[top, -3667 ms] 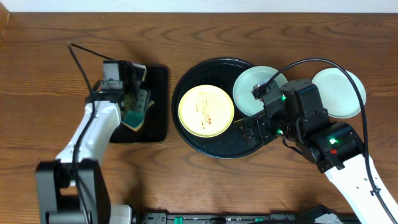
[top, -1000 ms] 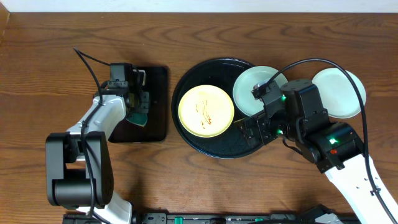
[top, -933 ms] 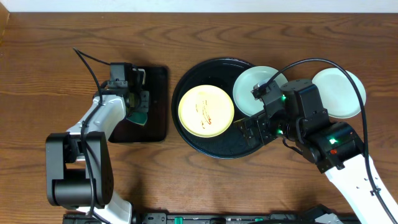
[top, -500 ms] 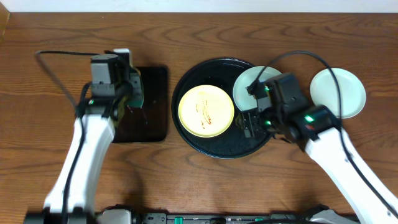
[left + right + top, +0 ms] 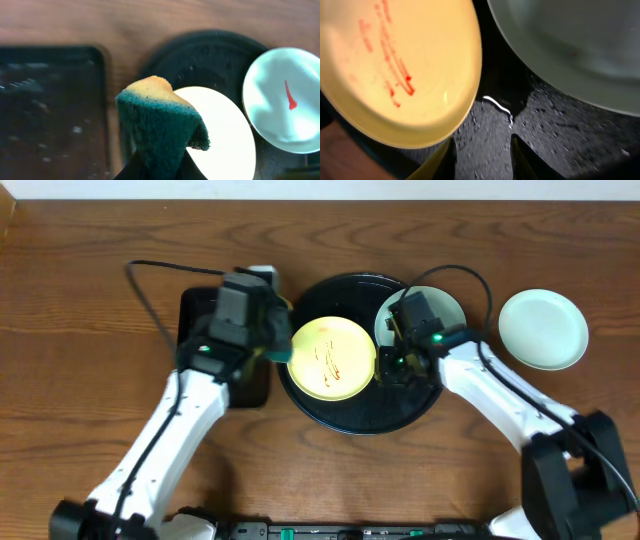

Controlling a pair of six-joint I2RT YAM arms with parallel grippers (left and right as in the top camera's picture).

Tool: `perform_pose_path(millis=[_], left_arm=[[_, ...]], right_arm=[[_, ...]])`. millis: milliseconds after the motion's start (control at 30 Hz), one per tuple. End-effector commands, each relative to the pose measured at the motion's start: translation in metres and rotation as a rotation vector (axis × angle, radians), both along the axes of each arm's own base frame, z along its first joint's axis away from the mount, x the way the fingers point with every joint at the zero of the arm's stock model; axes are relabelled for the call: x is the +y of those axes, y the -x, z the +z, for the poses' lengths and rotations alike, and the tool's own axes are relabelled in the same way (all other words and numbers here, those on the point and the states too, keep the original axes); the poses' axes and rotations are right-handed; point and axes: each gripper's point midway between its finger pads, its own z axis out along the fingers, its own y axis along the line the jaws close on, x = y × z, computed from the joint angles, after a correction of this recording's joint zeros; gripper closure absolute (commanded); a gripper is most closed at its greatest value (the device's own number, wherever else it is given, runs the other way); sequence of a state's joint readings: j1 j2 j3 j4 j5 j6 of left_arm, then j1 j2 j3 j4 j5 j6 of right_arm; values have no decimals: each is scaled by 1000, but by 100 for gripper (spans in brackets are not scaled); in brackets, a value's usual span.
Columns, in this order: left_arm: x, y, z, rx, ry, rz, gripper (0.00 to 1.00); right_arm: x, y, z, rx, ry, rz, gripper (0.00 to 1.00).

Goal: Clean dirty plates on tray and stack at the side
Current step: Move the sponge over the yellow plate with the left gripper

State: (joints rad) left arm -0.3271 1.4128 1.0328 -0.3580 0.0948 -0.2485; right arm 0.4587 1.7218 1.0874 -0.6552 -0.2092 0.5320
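While left gripper [image 5: 159,169] pinches sponge [image 5: 160,122] — right gripper [image 5: 482,152] gapes over tray [image 5: 550,135].

Overhead view: bright, even light from above, sharp on the table but blurred at the moving left gripper. Grain of the bench [image 5: 80,270] was crisp and shadows were soft and short. The round black tray [image 5: 340,415] carried a dull sheen, and the yellow plate [image 5: 331,359] was close to overexposed at its centre.

Left wrist view: soft overall. The sponge [image 5: 160,125] sat near the lens and was fairly sharp, but the rectangular tray [image 5: 50,110] was smeared. The yellow plate was blown out to white, and the mint plate [image 5: 280,100] showed broad glare patches.

Right wrist view: dimmer — the tray floor was dark, with one small bright specular streak. Plate rims were slightly out of focus, though the red marks were legible.
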Motion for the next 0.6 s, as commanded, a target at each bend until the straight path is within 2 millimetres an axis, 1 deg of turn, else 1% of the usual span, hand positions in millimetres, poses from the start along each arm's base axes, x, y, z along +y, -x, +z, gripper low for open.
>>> perform_pose_path(millis=[0,133,233,300,467,500,567], left_arm=[[-8,-5,-16,38,20,66,93],[-20,-9,-35,74,37,72,93],[-33,-11,-41,83,67,54,93],[-44,-12,-43,79,87,27,93],[-62,-11,-50,79,87,-13,93],[-66,-9,-58,97,84,-14,93],[-66,-9,-69,129,95,13,93]], right_arm=[[12,-4,-12,20,-11,-47,69],[21,-16,-16,-13,-37,-61,70],[26,-23,-17,-38,-51,-62,72],[24,-25,-22,-40,-34,-84,75],[21,-25,-35,-20,-7,-109,77],[22,-26,-36,-22,-9,-109,83],[23,-28,-36,-31,-14,-110,89]])
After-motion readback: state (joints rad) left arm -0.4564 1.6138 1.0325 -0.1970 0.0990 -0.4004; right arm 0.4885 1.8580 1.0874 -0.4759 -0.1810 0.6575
